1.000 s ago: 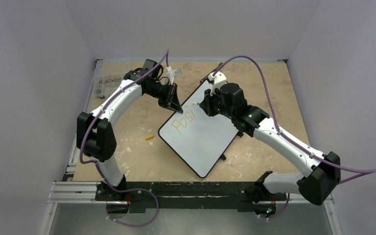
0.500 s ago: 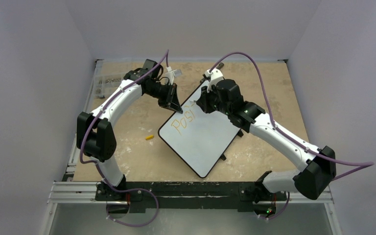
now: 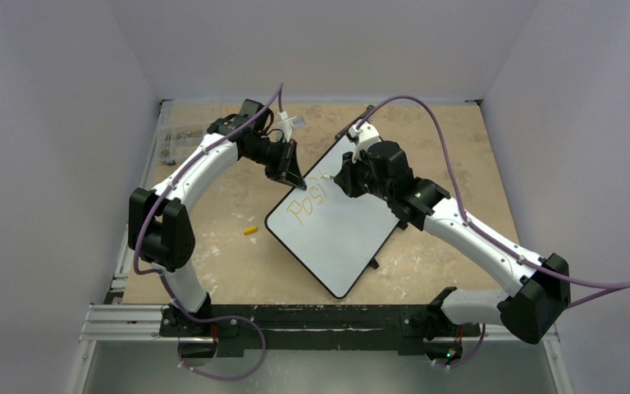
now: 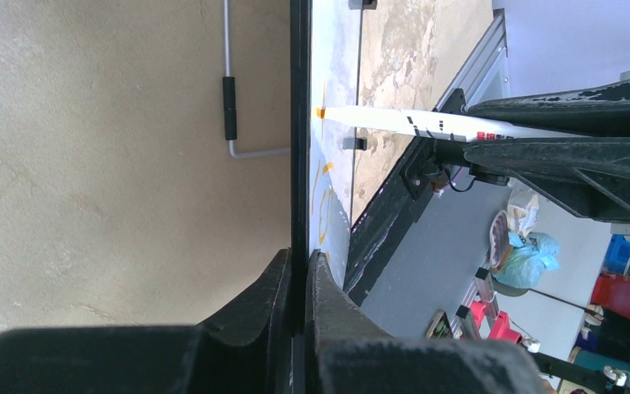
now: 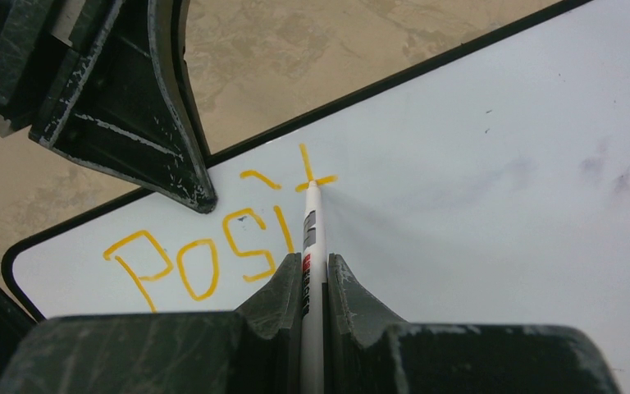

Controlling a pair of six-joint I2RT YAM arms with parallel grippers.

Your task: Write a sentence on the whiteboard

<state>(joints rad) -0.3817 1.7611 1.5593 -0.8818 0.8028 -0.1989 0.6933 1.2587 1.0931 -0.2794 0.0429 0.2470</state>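
Two white arms are bolted to a black rail (image 3: 320, 322) at the near edge of a worn tan surface (image 3: 213, 271), boxed in by plain pale walls. The whiteboard (image 3: 340, 238) sits askew at mid-surface, one corner toward the rail. The left arm folds up from its base and reaches across, its left pincer (image 4: 299, 261) clenched on the board's black frame. The right arm stretches in from the right, its right pincer (image 5: 315, 264) grasping a white marker (image 5: 312, 217) whose tip touches the crossbar of an orange "t". The sentence (image 5: 213, 258) reads "Posi" plus that stroke, along the board's left edge. A small yellow piece (image 3: 250, 231) lies left of the board, apart from it.
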